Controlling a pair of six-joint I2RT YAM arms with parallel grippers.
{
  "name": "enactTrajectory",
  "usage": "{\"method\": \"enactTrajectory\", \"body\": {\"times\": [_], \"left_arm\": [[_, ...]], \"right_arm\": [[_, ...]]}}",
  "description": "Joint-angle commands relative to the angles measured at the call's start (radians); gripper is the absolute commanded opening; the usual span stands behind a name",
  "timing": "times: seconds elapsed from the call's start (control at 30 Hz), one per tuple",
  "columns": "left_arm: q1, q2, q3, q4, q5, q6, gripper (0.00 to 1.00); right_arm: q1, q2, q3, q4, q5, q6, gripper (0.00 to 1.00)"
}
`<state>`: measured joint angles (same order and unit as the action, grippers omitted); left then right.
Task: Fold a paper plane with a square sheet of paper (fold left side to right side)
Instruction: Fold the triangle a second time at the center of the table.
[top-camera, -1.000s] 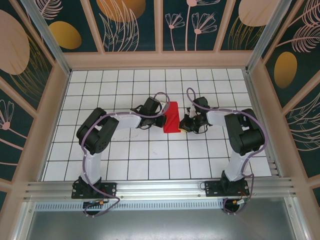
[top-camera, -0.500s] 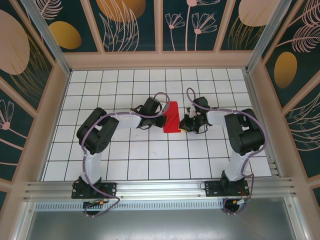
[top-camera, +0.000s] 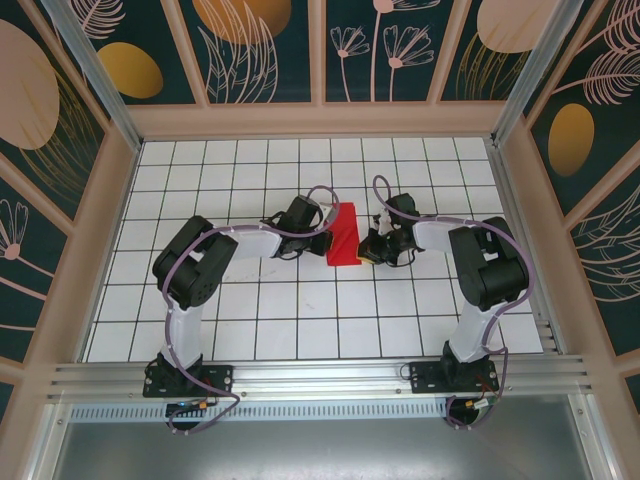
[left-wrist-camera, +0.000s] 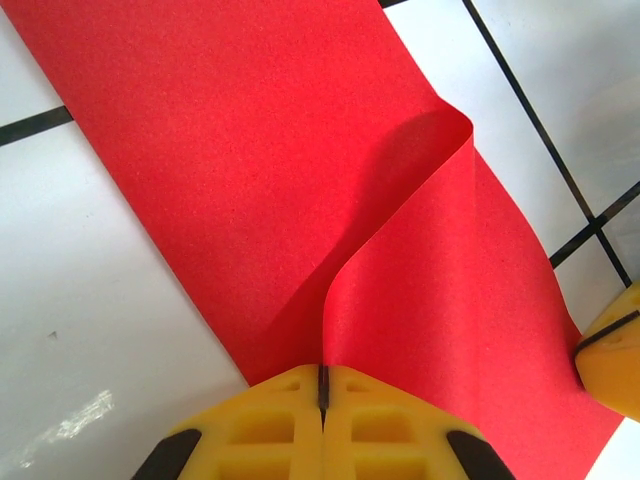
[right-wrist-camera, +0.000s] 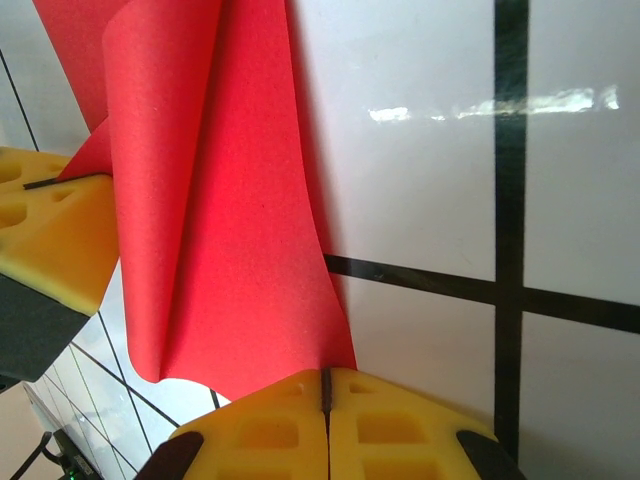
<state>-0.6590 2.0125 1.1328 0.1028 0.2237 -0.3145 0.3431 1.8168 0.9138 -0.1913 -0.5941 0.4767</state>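
Nothing moved: left gripper (left-wrist-camera: 322, 388), right gripper (right-wrist-camera: 326, 388) pinch one red sheet (top-camera: 343, 237).

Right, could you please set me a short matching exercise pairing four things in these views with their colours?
Things:
1. square sheet of paper
2. table
3. cable looping above the left arm's wrist
4. left arm's pads

Colours:
A. yellow
B. white with black grid lines
C. red
D. purple

Pairs: 1-C; 2-B; 3-D; 4-A
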Motion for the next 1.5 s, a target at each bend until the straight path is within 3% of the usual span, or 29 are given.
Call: {"method": "enactTrajectory", "body": {"times": [0.0,0.27,0.83,1.47], "left_arm": [[0.007,-0.045,-0.021,-0.005,-0.005,0.024,0.06],[0.006,-0.085,-0.049,0.034,0.037,0.020,0.06],[0.006,-0.051,-0.024,0.026,-0.028,0.015,0.05],[0.006,-0.013,-0.011,0.040,-0.009,0.012,0.05]], "right_arm": [[0.017,0.060,-0.015,-0.066,0.091,-0.013,0.08],[0.016,0.065,-0.012,-0.066,0.088,-0.014,0.08],[0.018,0.068,-0.002,-0.079,0.088,-0.020,0.08],[0.022,0.075,0.000,-0.081,0.086,-0.023,0.08]]}}
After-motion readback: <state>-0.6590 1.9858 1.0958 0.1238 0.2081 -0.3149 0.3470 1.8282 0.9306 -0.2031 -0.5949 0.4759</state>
